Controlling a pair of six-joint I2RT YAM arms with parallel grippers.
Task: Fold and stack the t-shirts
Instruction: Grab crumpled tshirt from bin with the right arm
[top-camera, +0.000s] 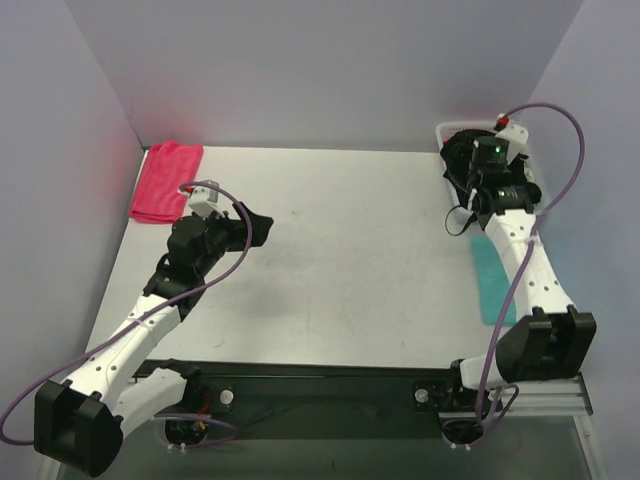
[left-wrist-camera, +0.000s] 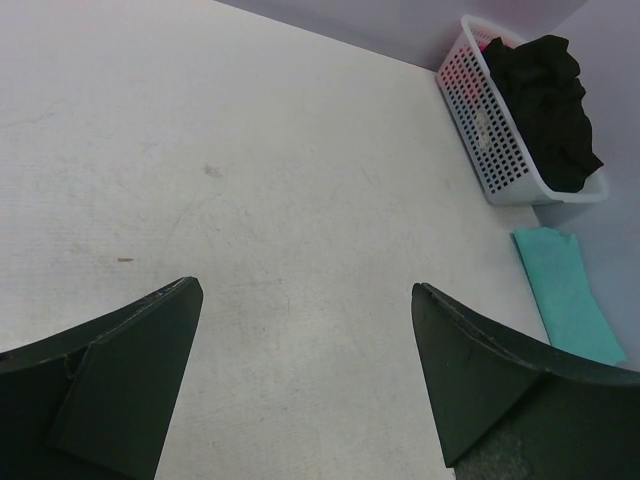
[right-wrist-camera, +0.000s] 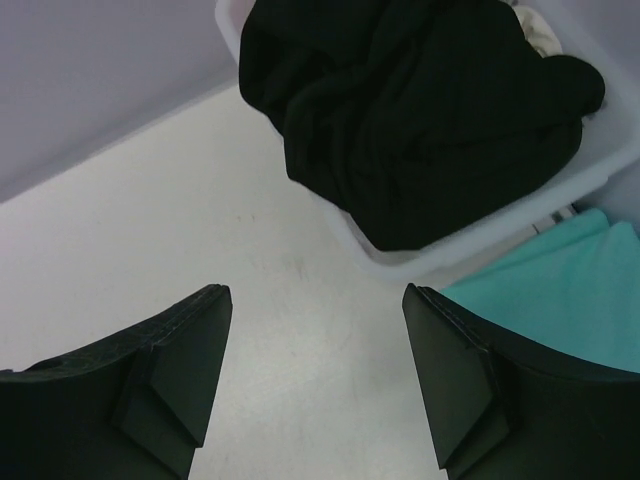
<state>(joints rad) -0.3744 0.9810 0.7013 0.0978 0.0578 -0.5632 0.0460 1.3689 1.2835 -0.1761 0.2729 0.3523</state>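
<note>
white worktop (top-camera: 350, 260), grey walls around. left fingers (top-camera: 258, 228) gape wide over it, holding nothing. right fingers (top-camera: 465, 165) spread wide, empty; black t-shirt (right-wrist-camera: 420, 120) heaped in basket (right-wrist-camera: 480, 243) just ahead, teal t-shirt (right-wrist-camera: 560, 290) to their right.

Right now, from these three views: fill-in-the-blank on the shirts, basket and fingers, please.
1. The topmost cloth t-shirt in the white plastic lattice basket is ____.
2. The folded red cloth t-shirt lies at the white table's far ____ corner.
3. The flat teal cloth t-shirt lies along the table's ____ edge.
4. The left gripper and right gripper have their fingers ____, holding nothing.
Missing words: black; left; right; open.
</note>
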